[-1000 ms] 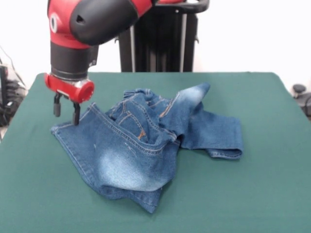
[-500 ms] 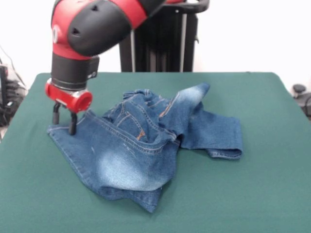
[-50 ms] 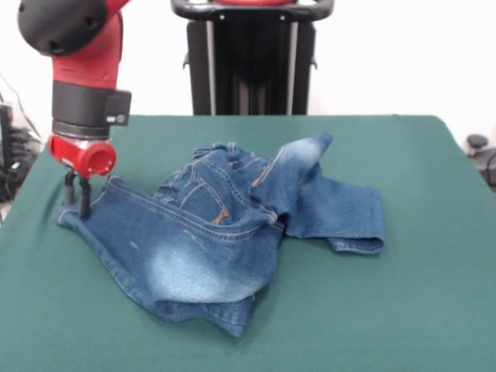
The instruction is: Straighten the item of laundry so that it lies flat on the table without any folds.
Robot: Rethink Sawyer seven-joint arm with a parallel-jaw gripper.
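Note:
The item of laundry (image 3: 194,260), a small pair of blue denim jeans with faded pale patches and orange stitching, lies crumpled on the dark green table (image 3: 418,294). One leg is folded over toward the right, and the waistband area bunches up in the middle. My gripper (image 3: 77,203) is at the left corner of the jeans, open at the hem, with that corner stretched out to the left. The red and black arm (image 3: 81,93) rises above it.
The table's left edge (image 3: 23,194) runs close to the gripper. The black pedestal (image 3: 252,62) stands behind the far edge. Dark equipment sits off the table at the left (image 3: 12,147) and right (image 3: 482,151).
The gripper has moved left toward the table's left edge, dragging the jeans' corner with it. The left part of the denim is pulled out wider and flatter.

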